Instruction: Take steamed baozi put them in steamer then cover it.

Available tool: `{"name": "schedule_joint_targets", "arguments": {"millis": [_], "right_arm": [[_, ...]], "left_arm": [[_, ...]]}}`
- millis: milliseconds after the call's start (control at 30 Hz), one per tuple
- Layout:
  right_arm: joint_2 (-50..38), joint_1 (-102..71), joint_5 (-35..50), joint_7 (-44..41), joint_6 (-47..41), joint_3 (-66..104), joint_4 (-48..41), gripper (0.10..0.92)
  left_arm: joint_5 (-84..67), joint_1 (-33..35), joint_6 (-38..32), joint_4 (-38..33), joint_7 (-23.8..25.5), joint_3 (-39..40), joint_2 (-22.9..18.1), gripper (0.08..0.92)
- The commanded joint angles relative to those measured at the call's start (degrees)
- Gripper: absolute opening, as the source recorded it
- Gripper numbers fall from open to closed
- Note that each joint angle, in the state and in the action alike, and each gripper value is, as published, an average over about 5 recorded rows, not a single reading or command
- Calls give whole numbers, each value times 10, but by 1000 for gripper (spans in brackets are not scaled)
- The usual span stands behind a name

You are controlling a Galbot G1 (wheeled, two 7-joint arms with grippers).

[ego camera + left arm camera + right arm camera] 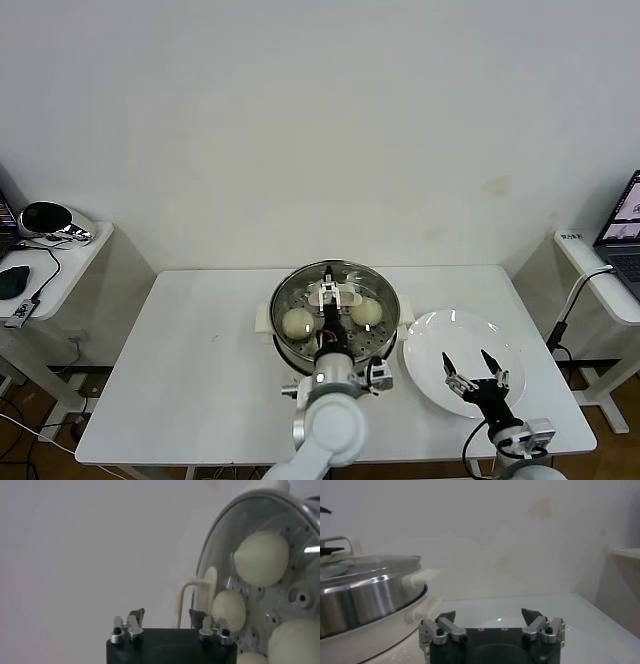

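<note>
Table (200, 370): four baozi (261, 558), one steamer (290, 296).

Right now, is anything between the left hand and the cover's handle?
Nothing visible. The cover sits on the steamer, and the left hand is open right at its handle with a clear gap. The right hand is open over the plate, off to the side.
</note>
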Motion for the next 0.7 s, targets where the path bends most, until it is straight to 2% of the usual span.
{"name": "schedule_joint_targets", "arguments": {"millis": [33, 233, 367, 567, 700], "right_arm": [[0, 0, 0, 0, 2, 1, -1, 823], [0, -2, 1, 2, 5, 1, 0, 823], [-2, -5, 1, 5, 5, -2, 8, 823], [-16, -21, 7, 14, 6, -14, 29, 823], [-44, -37, 17, 38, 9, -22, 41, 823]], "left_arm": [[-18, 33, 2, -65, -2, 0, 11, 816], [-80, 67, -16, -131, -32, -20, 44, 823], [-167, 91, -62, -181, -94, -81, 87, 823], [-465, 133, -154, -243, -187, -246, 146, 823], [-686, 194, -243, -239, -202, -395, 152, 823]]}}
